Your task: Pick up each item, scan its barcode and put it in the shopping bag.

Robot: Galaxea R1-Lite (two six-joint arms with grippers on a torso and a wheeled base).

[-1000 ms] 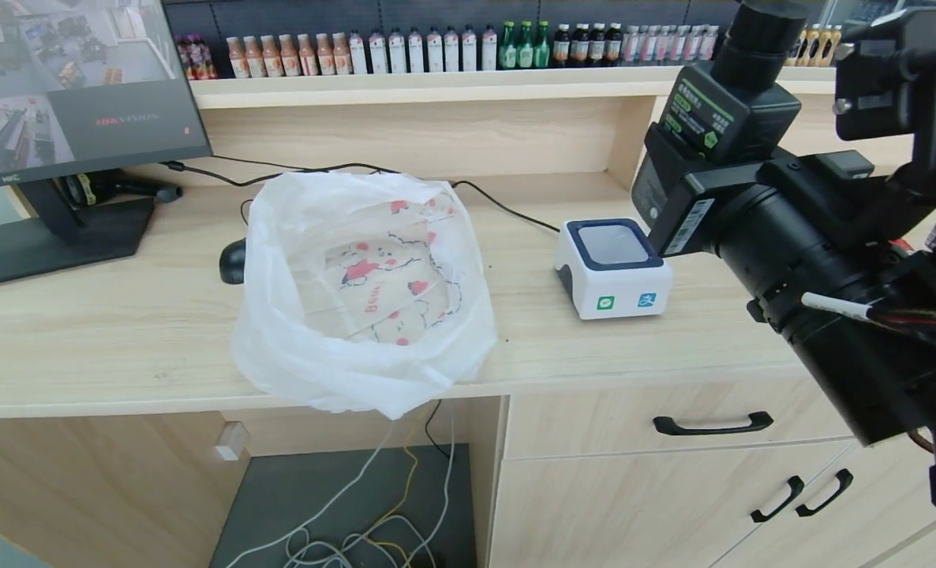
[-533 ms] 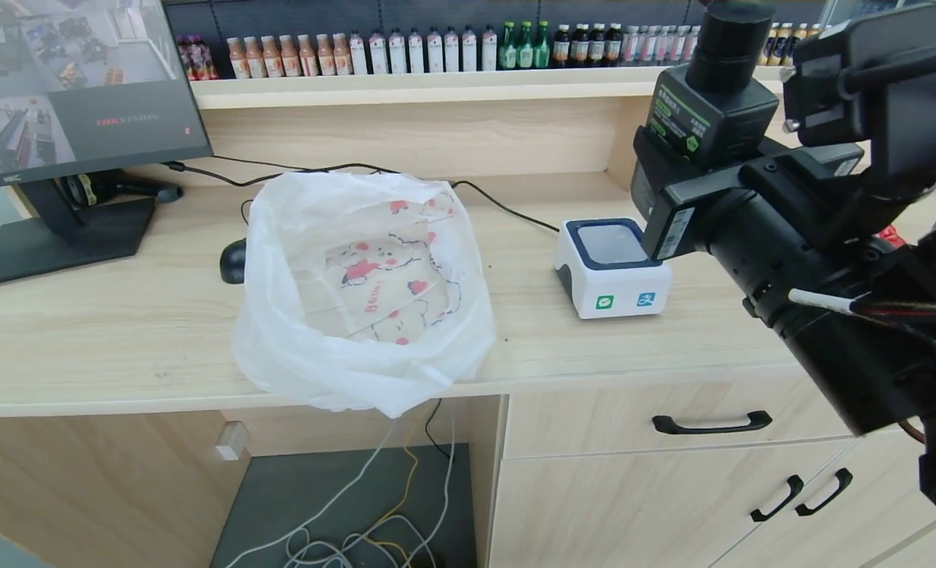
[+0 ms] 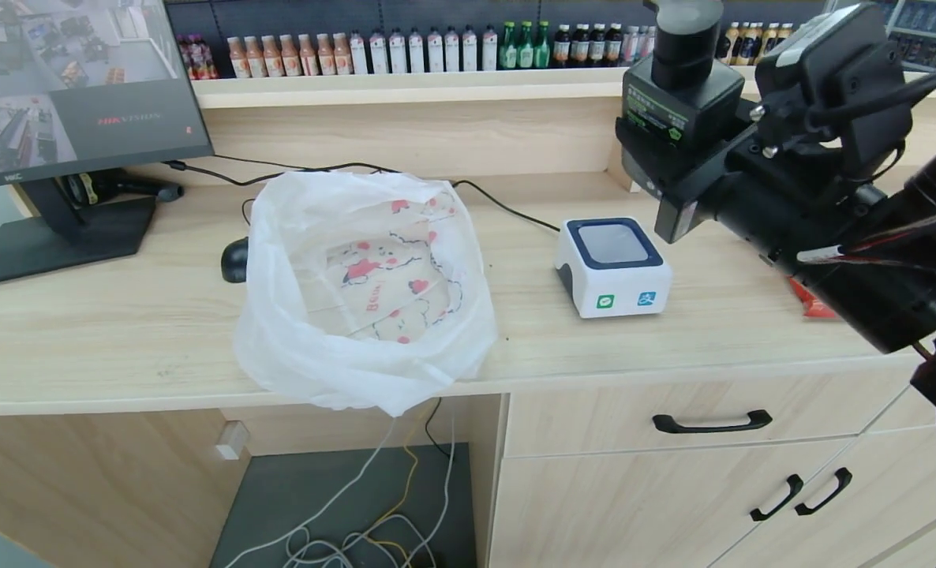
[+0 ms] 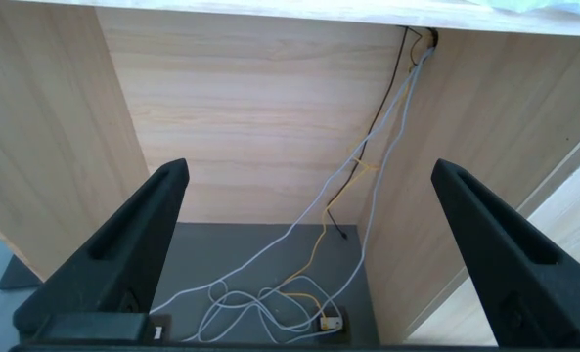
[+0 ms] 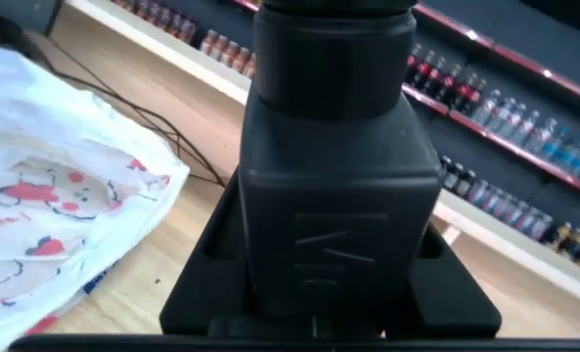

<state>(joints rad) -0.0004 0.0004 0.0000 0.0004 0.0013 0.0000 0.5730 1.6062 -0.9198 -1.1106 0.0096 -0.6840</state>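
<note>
My right gripper (image 3: 693, 170) is shut on a black square bottle (image 3: 677, 106) with a green label and a round black cap, held in the air above and just behind the white barcode scanner (image 3: 612, 268). In the right wrist view the bottle (image 5: 334, 147) stands between the jaws of the right gripper (image 5: 334, 298). The white shopping bag (image 3: 361, 292) lies open on the counter left of the scanner, with a cartoon print on it. My left gripper (image 4: 309, 264) hangs open below the counter, with nothing between its fingers.
A red packet (image 3: 811, 301) lies on the counter under my right arm. A monitor (image 3: 73, 87), a mouse (image 3: 233, 260) and cables sit at the back left. Bottles line the rear shelf (image 3: 436, 83). Drawers (image 3: 713, 422) are below, and loose wires (image 4: 299, 303) lie on the floor.
My right arm has risen and swung back with the bottle, which has gone from tilted to nearly upright. The scanner window and the red packet have come out from behind the arm.
</note>
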